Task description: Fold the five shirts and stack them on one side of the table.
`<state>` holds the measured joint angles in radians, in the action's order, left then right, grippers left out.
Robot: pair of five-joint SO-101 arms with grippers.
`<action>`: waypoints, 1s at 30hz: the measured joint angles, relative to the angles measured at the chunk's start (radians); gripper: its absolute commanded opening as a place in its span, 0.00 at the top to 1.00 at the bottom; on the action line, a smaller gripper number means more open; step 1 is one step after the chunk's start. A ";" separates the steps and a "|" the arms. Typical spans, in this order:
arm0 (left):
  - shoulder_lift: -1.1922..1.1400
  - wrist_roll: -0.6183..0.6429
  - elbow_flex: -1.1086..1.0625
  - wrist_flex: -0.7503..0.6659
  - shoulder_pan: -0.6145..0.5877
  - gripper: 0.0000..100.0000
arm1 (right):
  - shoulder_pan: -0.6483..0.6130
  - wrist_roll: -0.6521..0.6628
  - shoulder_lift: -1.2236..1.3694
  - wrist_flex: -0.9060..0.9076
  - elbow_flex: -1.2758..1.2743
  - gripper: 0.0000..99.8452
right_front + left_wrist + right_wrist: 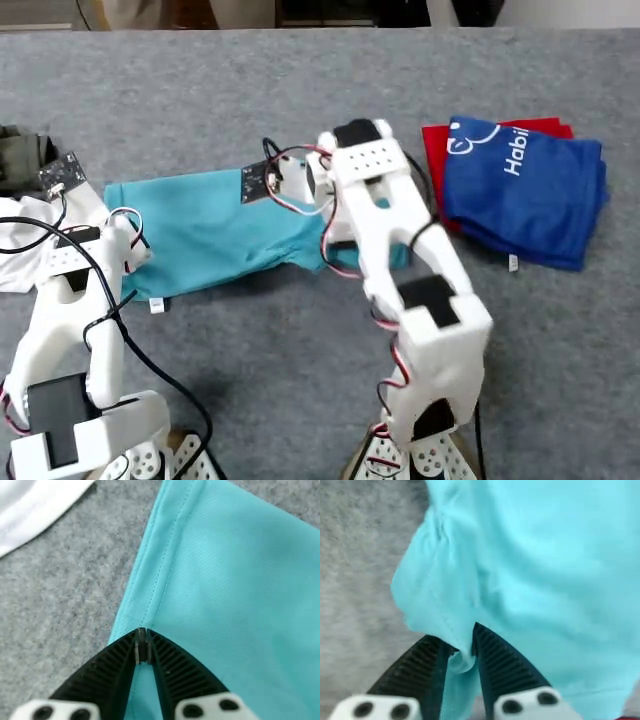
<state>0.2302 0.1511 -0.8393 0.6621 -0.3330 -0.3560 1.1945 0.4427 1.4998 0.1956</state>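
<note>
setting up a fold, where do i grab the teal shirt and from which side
The stitched hem near a corner, from the arms' side, low: the teal shirt lies flat, so only its edge gives a lip. Left pincer is shut there, right pincer on a bunched edge.

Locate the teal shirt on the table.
In the high view, the teal shirt lies spread centrally, between the white shirt at left and the folded blue shirt at right.

The teal shirt [240, 580] is matt cloth in a fine mesh knit, with stitched hems. The surface [60, 590] wears rough, fuzzy grey felt. Left pincer [142, 646] and right pincer [462, 645] are black ridged plastic. The white shirt [30, 505] is smooth cloth.
</note>
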 measured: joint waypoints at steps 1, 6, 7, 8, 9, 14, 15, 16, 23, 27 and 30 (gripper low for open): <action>0.000 0.000 0.000 0.000 0.000 0.98 | 0.000 0.014 0.031 0.000 0.038 1.00; 0.000 0.000 0.000 0.000 0.000 0.98 | 0.000 0.064 0.178 0.000 0.218 1.00; 0.000 0.000 0.000 0.000 0.000 0.98 | 0.000 0.064 0.204 0.000 0.250 0.99; 0.000 0.000 0.000 0.000 0.000 0.98 | -0.003 0.068 0.230 0.000 0.282 0.97; 0.000 0.000 0.000 0.000 0.000 0.98 | -0.011 0.069 0.252 0.000 0.310 0.93; 0.000 0.000 0.000 0.000 0.000 0.98 | -0.048 0.015 0.322 -0.018 0.434 0.84; 0.000 0.000 0.000 0.000 0.000 0.98 | -0.049 -0.017 0.328 -0.025 0.457 0.84; 0.000 0.000 0.000 0.000 0.000 0.98 | -0.049 -0.044 0.334 -0.028 0.483 0.84; 0.000 0.000 0.000 0.000 0.000 0.98 | -0.046 -0.095 0.336 0.144 0.704 0.92; 0.000 0.000 0.000 0.000 0.000 0.98 | -0.038 -0.157 0.334 0.259 0.753 0.99; 0.000 0.000 0.000 0.000 0.000 0.98 | -0.035 -0.212 0.336 0.265 0.713 1.00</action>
<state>0.2302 0.1511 -0.8393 0.6621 -0.3330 -0.3913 0.9828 0.7787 1.7653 0.9091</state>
